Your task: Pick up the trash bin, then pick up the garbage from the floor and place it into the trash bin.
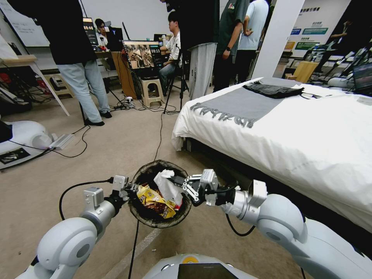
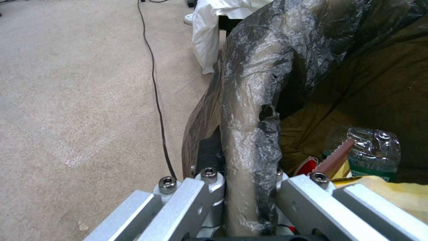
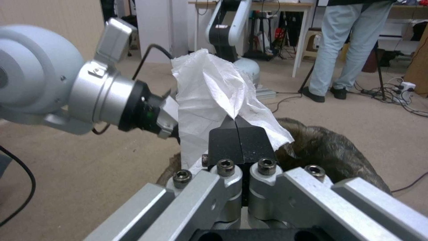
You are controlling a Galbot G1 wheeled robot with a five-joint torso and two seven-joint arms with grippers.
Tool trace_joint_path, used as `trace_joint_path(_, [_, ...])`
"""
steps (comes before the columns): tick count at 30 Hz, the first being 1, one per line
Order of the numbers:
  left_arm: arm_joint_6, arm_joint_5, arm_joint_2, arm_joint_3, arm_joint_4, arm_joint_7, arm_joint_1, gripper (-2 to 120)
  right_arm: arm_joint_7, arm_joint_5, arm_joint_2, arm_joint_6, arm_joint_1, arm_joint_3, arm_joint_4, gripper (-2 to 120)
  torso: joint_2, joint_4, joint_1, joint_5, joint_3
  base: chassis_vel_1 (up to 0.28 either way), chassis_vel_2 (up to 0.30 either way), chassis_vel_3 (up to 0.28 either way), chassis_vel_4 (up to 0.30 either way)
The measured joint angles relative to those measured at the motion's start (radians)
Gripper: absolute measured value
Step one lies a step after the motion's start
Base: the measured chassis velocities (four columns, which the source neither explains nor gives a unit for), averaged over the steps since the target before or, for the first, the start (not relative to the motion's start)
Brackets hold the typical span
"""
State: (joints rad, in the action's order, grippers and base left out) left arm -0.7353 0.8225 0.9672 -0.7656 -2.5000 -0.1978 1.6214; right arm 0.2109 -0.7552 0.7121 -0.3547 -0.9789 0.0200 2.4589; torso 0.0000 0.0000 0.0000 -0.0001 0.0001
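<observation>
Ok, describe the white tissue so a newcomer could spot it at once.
Beside the white bed, the trash bin hangs between the arms, the left gripper clamped on its rim. The white tissue is pinched in the right gripper above the opening: crumpled, plain white, unlike the shiny yellow wrappers below.

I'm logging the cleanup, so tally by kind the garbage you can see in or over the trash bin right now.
White tissue, pinched by the right gripper over the trash bin: 1
Yellow snack wrappers: at least 2 visible
Clear plastic bottle: 1
Red-and-white carton: 1, partly hidden
Total: at least 5
</observation>
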Motion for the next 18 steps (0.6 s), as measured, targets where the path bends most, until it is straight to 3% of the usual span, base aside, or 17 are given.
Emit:
trace_joint_path(4, [0.0,-0.001,0.003,0.0,0.0,0.0,0.0,2,-0.02,0.03,0.015,-0.012,0.013,0.031,-0.028,5,0.0,0.0,0.0,0.0,0.0,0.0,0.0,0.0,0.0])
trace_joint_path(18, [0.0,-0.001,0.009,-0.001,0.0,0.004,-0.001,2,-0.063,0.061,0.057,-0.03,0.047,0.093,-0.073,58,0.0,0.0,0.0,0.0,0.0,0.0,0.0,0.0,0.0])
